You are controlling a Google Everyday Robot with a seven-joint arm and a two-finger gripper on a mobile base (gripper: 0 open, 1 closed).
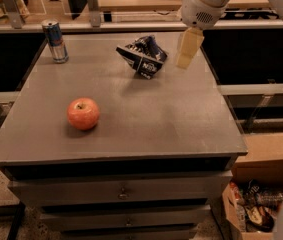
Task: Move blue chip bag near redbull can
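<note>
The blue chip bag (143,55) lies crumpled on the grey table top (131,119) at the back, right of centre. The redbull can (55,41) stands upright at the back left corner, well apart from the bag. My gripper (187,49) hangs from the white arm at the back right, just right of the bag and not touching it. It holds nothing.
A red-orange apple (83,113) sits on the left front part of the table. The table has drawers below. A cardboard box (253,209) with packets stands on the floor at the right. A shelf with a rail runs behind the table.
</note>
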